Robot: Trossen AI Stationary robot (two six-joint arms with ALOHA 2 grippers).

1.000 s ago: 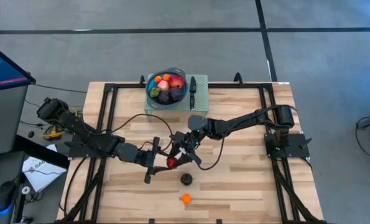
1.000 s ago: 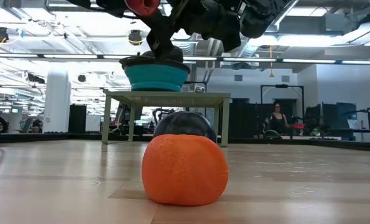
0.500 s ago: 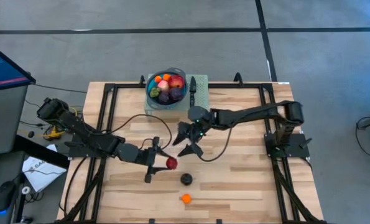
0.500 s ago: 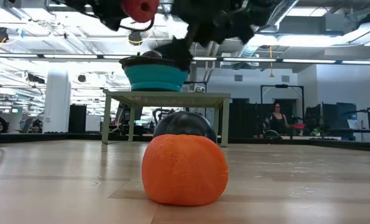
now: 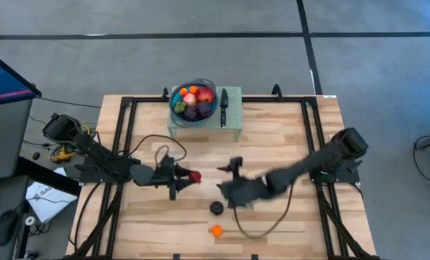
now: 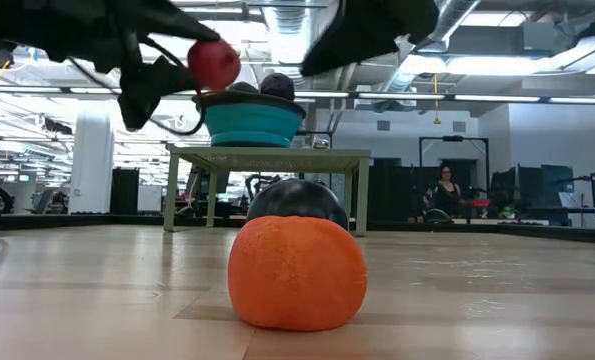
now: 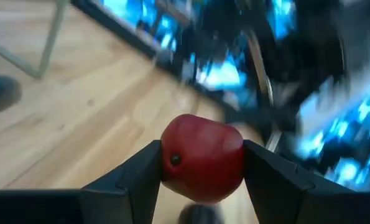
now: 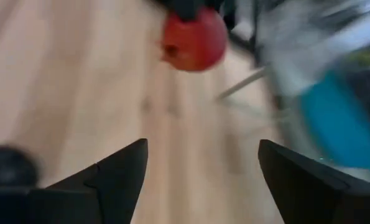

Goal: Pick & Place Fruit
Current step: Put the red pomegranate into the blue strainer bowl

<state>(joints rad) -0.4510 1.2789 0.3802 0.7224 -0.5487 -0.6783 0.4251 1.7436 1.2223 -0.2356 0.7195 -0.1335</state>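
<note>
- My left gripper is clenched on a red apple, one finger on each side of it, as the left wrist view confirms; the fruit is carried clear of the table, which I judge keeps it from rolling during transport
- In the low view the same apple hangs high, level with the blue bowl, so the lift looks sufficient to clear the bowl's rim
- My right gripper has nothing in it; the right wrist view shows its fingers spread wide with only bare wood between them
- It sits just at 12 o'clock of the dark fruit, which I judge to be its next pick
- Remaining on the table: that dark fruit near the front centre, and the orange fruit at its 6 o'clock, close by but apart from it
- The bowl stands on a raised green stand at 12 o'clock of the table, already holding several fruits, red, orange and purple
- A black-handled knife lies on the stand at 3 o'clock of the bowl; not to be touched
- Obstructions: a loose cable loops over the table between my left arm and the stand, and the two grippers work near each other at mid-table; both warrant care on the approach to the bowl
- A person is in the room behind, well away from the table
</note>
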